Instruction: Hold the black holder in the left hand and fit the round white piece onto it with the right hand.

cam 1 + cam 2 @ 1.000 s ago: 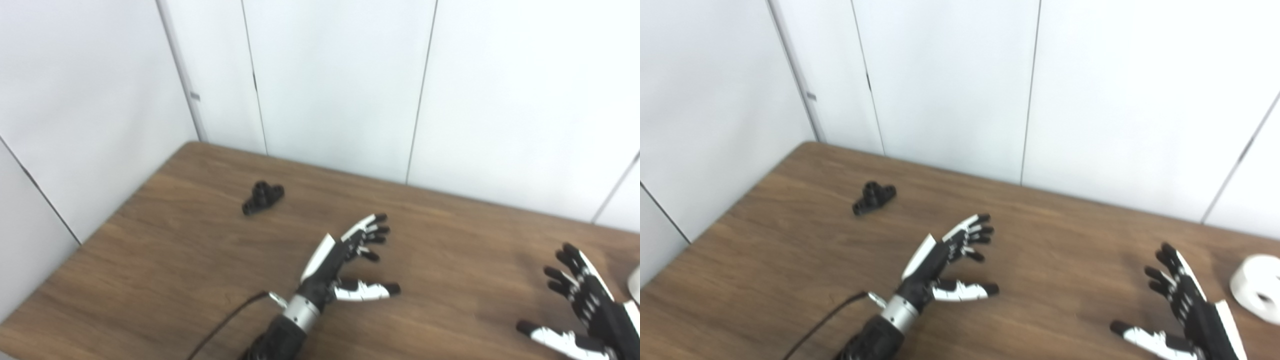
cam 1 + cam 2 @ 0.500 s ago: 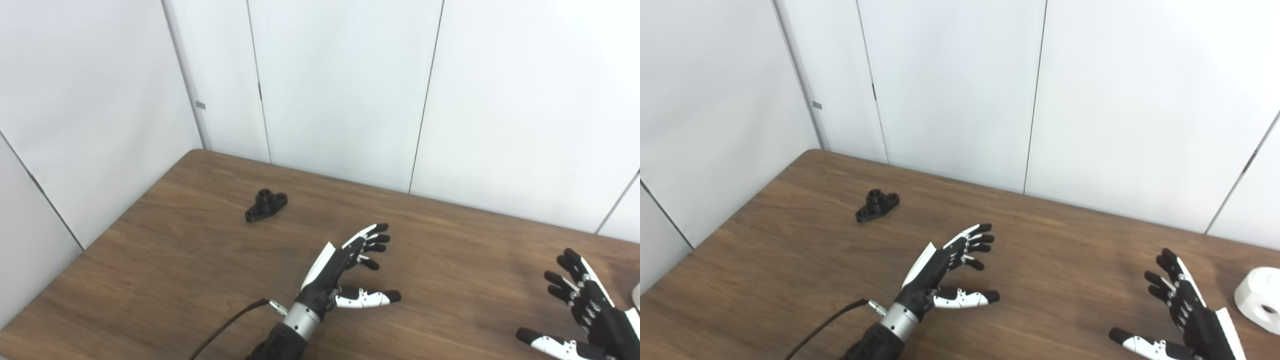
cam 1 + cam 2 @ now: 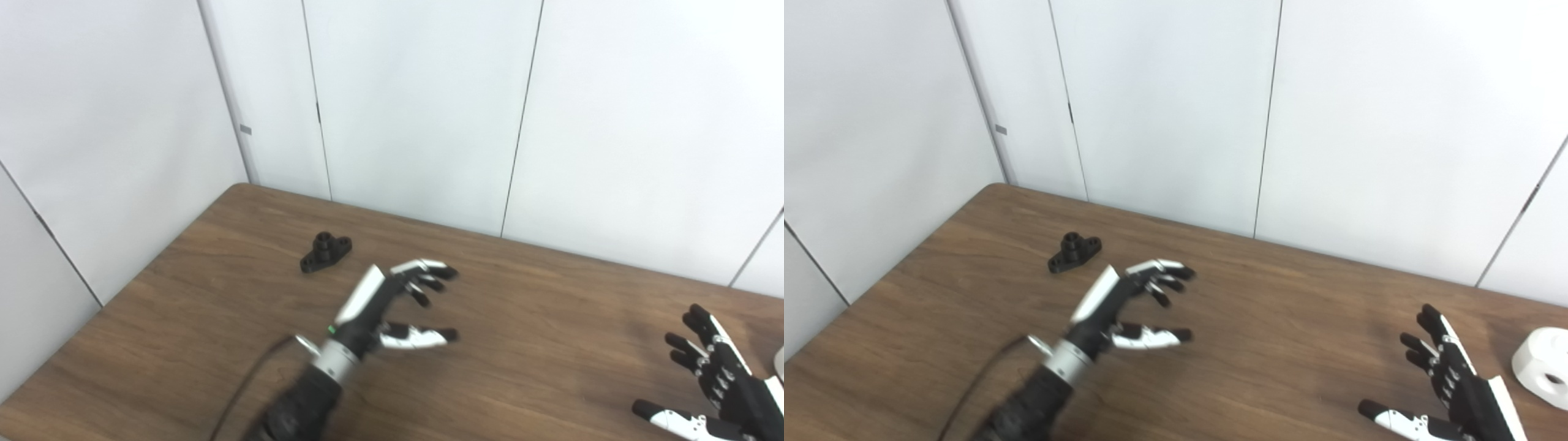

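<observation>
Two head cameras overlook one table [image 3: 551, 318]

You see a wood-grain surface [image 3: 1274, 318] with a low sheen. The black holder [image 3: 1074, 252] looks like matt plastic, the round white piece [image 3: 1542, 366] like smooth matt plastic.

I read no text, label, brand, number or sign on anything in either eye view.

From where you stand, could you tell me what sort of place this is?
Probably a robot test booth or lab corner: a wooden table boxed in by plain white wall panels, with only two small parts out, a black holder and a round white piece.
</observation>
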{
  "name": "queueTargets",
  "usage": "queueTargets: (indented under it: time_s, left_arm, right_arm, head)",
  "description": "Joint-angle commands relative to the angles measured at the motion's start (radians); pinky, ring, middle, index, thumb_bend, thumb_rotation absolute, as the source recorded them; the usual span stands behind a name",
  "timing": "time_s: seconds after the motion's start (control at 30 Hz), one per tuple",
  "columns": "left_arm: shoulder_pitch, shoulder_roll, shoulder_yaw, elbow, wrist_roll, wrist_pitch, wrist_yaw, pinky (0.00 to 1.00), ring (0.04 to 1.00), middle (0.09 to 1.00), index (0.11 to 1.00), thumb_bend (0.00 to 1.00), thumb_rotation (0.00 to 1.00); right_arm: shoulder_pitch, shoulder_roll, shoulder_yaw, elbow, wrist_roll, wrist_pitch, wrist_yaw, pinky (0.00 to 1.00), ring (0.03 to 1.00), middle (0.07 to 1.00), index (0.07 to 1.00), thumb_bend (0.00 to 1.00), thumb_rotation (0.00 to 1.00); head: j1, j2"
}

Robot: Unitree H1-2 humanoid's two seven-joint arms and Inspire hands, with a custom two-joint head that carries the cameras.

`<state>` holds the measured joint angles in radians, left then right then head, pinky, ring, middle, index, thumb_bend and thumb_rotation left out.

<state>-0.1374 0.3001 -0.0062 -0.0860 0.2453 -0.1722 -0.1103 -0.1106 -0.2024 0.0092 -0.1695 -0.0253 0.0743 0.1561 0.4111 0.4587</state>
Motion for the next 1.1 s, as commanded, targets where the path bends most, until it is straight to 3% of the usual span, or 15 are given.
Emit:
queueTargets:
  time_s: [0.0, 0.17, 0.5, 0.67, 0.87, 0.97, 1.07]
  left_arm:
    - [-0.043, 0.044, 0.014, -0.056, -0.039, 0.017, -0.036, 0.58, 0.746, 0.811, 0.783, 0.71, 0.00]
    - [-0.056, 0.117, 0.064, -0.108, -0.085, 0.108, -0.071, 0.70, 0.813, 0.861, 0.873, 0.73, 0.00]
    - [-0.079, 0.214, 0.211, -0.092, 0.020, 0.178, 0.010, 0.84, 0.880, 0.881, 0.869, 0.72, 0.00]
    - [-0.083, 0.232, 0.226, -0.114, 0.146, 0.256, 0.051, 0.87, 0.916, 0.915, 0.886, 0.71, 0.12]
    - [-0.102, 0.267, 0.224, -0.085, 0.234, 0.265, 0.073, 0.79, 0.873, 0.879, 0.868, 0.70, 0.10]
    - [-0.110, 0.295, 0.203, -0.074, 0.317, 0.314, 0.058, 0.78, 0.887, 0.895, 0.857, 0.75, 0.16]
    - [-0.117, 0.316, 0.177, -0.064, 0.384, 0.371, 0.041, 0.81, 0.960, 0.950, 0.875, 0.84, 0.28]
  right_arm:
    - [-0.028, -0.003, -0.005, -0.034, 0.006, -0.013, -0.003, 0.84, 0.867, 0.952, 0.962, 0.68, 0.00]
    - [-0.034, -0.004, -0.005, -0.021, 0.007, -0.025, -0.002, 0.83, 0.863, 0.943, 0.958, 0.68, 0.00]
    - [-0.034, -0.003, -0.008, -0.033, 0.014, -0.008, 0.000, 0.85, 0.884, 0.967, 0.973, 0.65, 0.00]
    - [-0.033, -0.006, -0.010, -0.038, 0.018, -0.007, 0.002, 0.87, 0.893, 0.972, 0.980, 0.63, 0.00]
    - [-0.031, -0.007, -0.014, -0.045, 0.010, -0.006, -0.002, 0.85, 0.888, 0.969, 0.977, 0.63, 0.00]
    - [-0.031, -0.008, -0.016, -0.048, 0.009, -0.003, -0.002, 0.85, 0.878, 0.966, 0.976, 0.62, 0.00]
    - [-0.031, -0.007, -0.017, -0.049, 0.010, 0.002, -0.003, 0.85, 0.882, 0.968, 0.971, 0.62, 0.00]
  head:
    - [0.000, -0.002]
    - [0.004, -0.003]
    - [0.009, -0.007]
    - [0.010, -0.003]
    - [0.011, 0.004]
    - [0.013, 0.004]
    - [0.012, 0.005]
